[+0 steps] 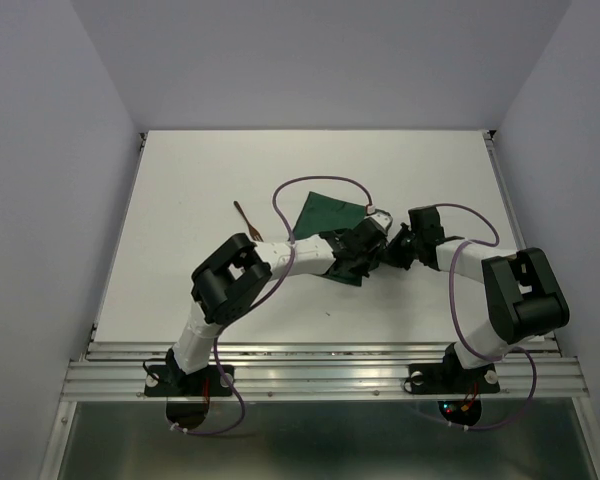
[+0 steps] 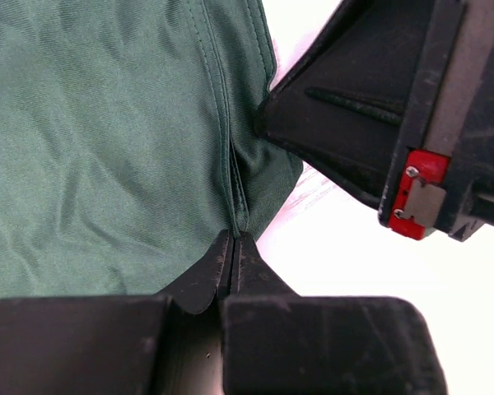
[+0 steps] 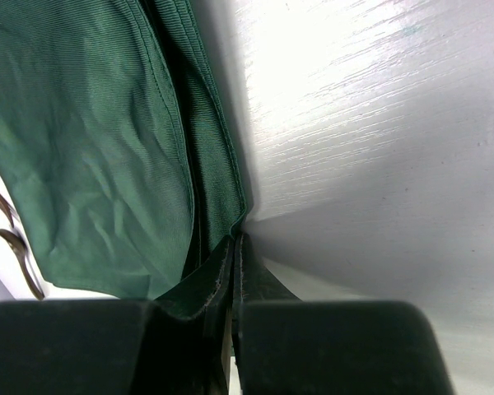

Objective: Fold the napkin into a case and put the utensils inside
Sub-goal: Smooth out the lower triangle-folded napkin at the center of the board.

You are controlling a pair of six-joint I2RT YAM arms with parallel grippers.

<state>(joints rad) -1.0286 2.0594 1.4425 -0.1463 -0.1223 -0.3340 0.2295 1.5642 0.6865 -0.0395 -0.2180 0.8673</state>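
The napkin (image 1: 328,213) sits about mid-bench, already doubled over at least once, since both wrist cams show several layers stacked along one hemmed edge. The left gripper (image 2: 233,251) is clamped tight on that layered edge, and the right gripper (image 3: 233,247) is pinched onto the same edge right next to it, so the two black heads are nearly bumping. My guess is this is a fold-in-progress for the case, and the trick is to move both arms together at the same height and speed so the edge travels straight. I'd also spread the two grips apart first if possible, because holding it at one spot lets the rest of the cloth sag and twist. The fabric looks like a fine ribbed weave, dark green, soft and a bit wrinkly with a stitched hem, so it'll drape rather than hold a crease. It probably needs pressing flat once it's laid down. Two slim brown wooden utensils lie just off the napkin toward the left edge of the bench (image 1: 210,170), clear of the cloth. They're too small to tell which is the fork and which is the spoon.
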